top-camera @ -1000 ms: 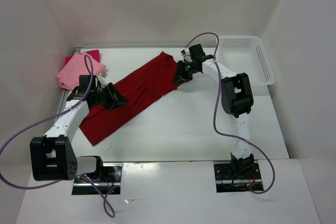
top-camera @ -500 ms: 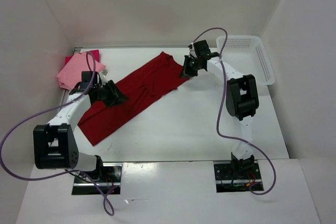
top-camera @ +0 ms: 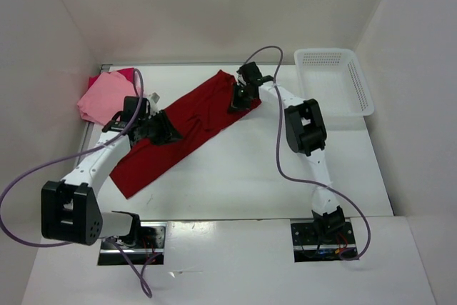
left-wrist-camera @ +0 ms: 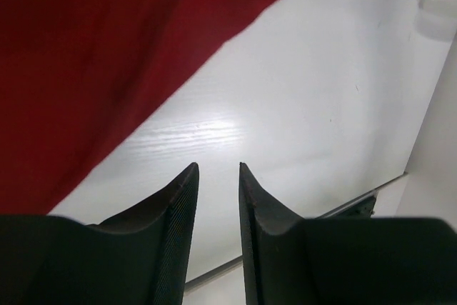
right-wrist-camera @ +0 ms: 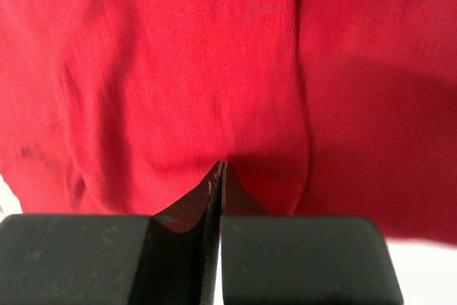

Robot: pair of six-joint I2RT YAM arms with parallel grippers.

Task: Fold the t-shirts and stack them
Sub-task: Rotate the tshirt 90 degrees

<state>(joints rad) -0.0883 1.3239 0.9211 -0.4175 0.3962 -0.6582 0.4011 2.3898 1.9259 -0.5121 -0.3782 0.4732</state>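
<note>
Table (top-camera: 285,169) from above carries dark red t-shirt (top-camera: 187,128) spread diagonally, pink shirts (top-camera: 103,96) piled far-left; left wrist: left end effector (left-wrist-camera: 218,169) parted, empty, beside hem, should nip the edge before lifting; right wrist: right end effector (right-wrist-camera: 218,166) shut, empty, just over the cloth.

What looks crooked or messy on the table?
The dark red t-shirt lies slantwise across the table, creased, its far end under the shut right claw. The light pink t-shirt sits atop the magenta t-shirt, far left.
</note>
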